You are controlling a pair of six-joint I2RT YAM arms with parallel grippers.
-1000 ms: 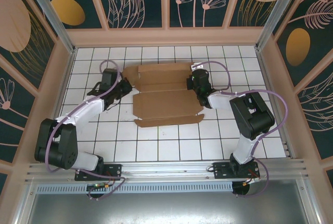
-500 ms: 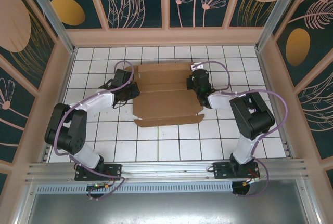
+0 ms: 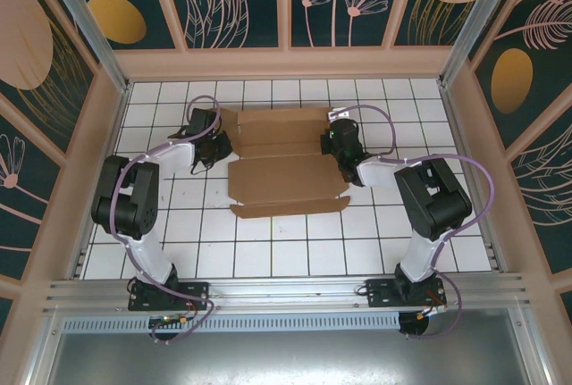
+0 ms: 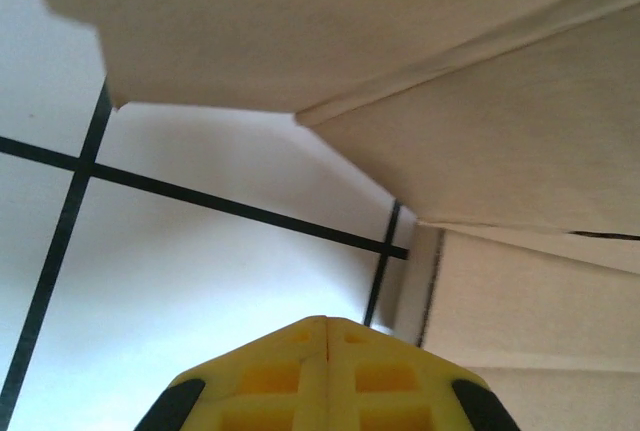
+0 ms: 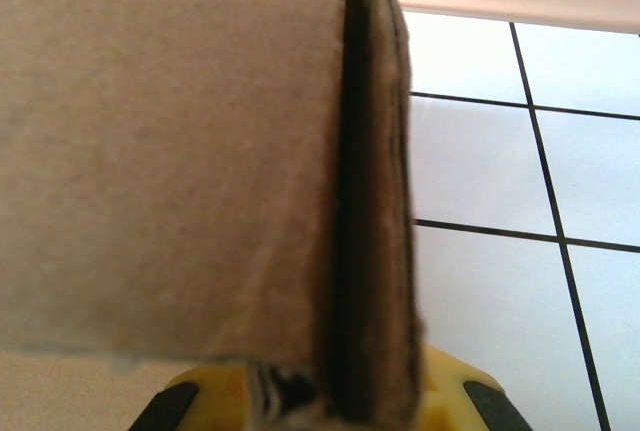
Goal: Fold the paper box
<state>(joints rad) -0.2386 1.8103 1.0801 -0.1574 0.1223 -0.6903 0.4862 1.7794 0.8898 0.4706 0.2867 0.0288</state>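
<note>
— The left claw (image 4: 328, 323) is pinched shut on nothing, nosing just beside the left flap of the paper box (image 3: 281, 171). A second ago it hung further out.
— And the right claw (image 5: 330, 391)?
— Hasn't budged, clamped on the doubled right flap. The box lies mostly flat mid-table (image 3: 268, 242); I'd guess the left side folds next.

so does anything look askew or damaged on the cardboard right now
Slightly: the paper box lies skewed, its near flap edge slanting against the tile grid. No tear or crush shows.
</note>
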